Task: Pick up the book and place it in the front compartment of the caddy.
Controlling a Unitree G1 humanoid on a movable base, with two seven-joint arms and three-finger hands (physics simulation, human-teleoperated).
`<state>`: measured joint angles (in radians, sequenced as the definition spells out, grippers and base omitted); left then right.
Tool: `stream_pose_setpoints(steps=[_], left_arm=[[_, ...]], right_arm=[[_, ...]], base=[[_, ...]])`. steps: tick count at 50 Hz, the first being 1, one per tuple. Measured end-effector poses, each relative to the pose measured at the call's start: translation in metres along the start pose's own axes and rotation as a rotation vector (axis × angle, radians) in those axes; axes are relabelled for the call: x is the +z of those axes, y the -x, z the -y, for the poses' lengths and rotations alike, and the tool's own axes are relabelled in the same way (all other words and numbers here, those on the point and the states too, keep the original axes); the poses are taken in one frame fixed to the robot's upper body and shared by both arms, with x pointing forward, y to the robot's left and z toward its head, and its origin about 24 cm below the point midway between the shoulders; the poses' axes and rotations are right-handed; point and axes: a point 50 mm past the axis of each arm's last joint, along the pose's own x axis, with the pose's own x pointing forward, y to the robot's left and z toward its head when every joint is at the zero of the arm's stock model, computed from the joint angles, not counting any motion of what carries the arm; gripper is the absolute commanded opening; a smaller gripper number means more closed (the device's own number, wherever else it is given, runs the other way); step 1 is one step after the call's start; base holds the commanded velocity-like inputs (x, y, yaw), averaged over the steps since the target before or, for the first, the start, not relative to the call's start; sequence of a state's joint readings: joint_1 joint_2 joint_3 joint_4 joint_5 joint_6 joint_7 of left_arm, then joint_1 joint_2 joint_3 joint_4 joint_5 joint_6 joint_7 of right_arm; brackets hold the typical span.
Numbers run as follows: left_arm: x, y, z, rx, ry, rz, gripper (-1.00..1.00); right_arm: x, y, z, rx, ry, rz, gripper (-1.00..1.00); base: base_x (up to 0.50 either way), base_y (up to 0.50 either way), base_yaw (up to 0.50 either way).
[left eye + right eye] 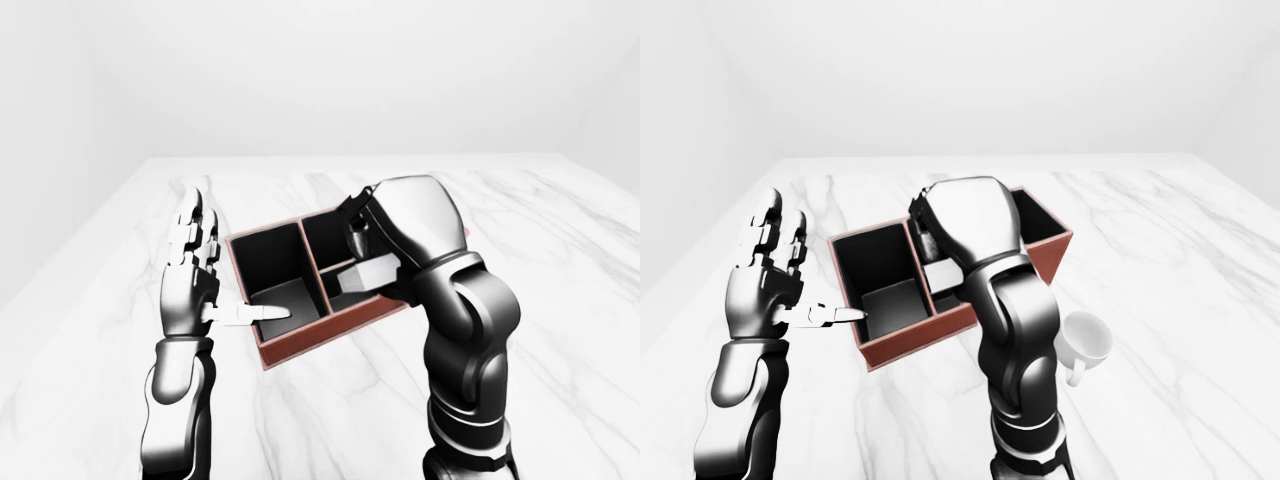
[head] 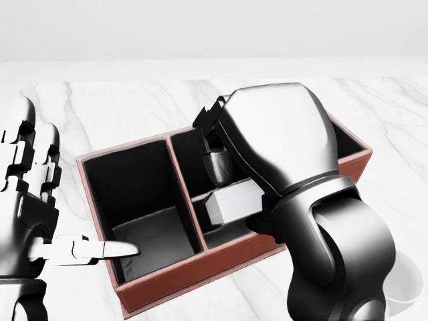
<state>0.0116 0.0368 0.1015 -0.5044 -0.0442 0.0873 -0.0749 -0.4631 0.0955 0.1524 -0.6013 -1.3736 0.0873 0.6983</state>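
The red-brown caddy with black compartments lies on the marble table. My right hand is shut on the white-paged book. It holds the book tilted, just over the small compartment at the caddy's lower middle in the head view. The book's lower end is level with the divider there. The right hand and forearm hide part of the caddy's right compartment. My left hand stands open at the left, its thumb reaching over the large left compartment, holding nothing.
A white mug stands on the table to the right of my right arm, below the caddy in the right-eye view. The table's left edge shows in the left-eye view, with a white wall beyond the table's top edge.
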Motion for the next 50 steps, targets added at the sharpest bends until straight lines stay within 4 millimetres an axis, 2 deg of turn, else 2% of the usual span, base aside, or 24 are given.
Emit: stream_pose_setpoints(steps=[27,50], left_arm=[[0.002,-0.001,-0.001,0.003,0.0,0.008,1.0],[0.003,-0.001,-0.001,0.001,0.0,0.012,1.0]], right_arm=[[0.002,-0.018,-0.009,0.057,0.0,0.013,-1.0],[0.005,-0.033,-0.005,0.061,0.015,0.032,-1.0]], base=[[0.0,0.0,0.0],[0.0,0.0,0.0]])
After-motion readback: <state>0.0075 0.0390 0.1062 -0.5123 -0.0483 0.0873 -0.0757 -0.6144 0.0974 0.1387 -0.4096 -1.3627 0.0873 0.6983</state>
